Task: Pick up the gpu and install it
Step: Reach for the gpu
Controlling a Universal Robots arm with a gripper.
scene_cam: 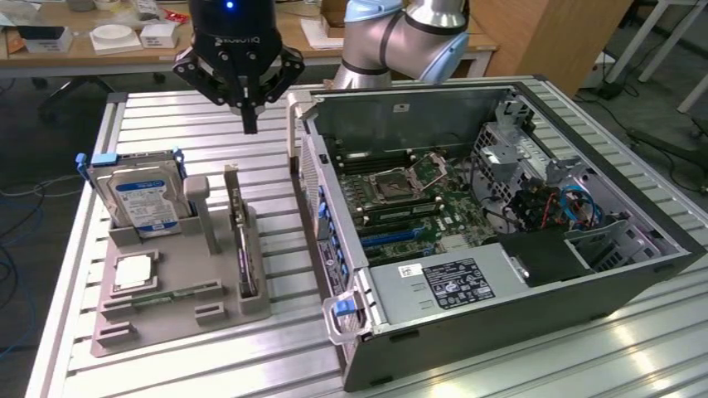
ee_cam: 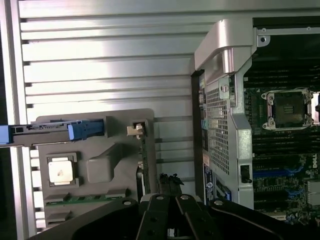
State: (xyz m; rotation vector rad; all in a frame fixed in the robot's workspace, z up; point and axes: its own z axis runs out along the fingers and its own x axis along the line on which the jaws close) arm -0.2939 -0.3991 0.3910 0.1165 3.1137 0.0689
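End effector (scene_cam: pixel 249 126) high over the worktop (scene_cam: pixel 166 124), fingers pressed together on nothing, gpu (scene_cam: pixel 238 240) on edge in a grey holder (scene_cam: pixel 166 319) (hard drive (scene_cam: pixel 138 199) alongside), by the worktop's edge at the exterior view's left, open case (scene_cam: pixel 498 207) just beside.

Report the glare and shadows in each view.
Exterior view: light glares off the slatted table beside the case, whose interior is darker. Wrist view: the table reflects brightly, while the motherboard looks dim.
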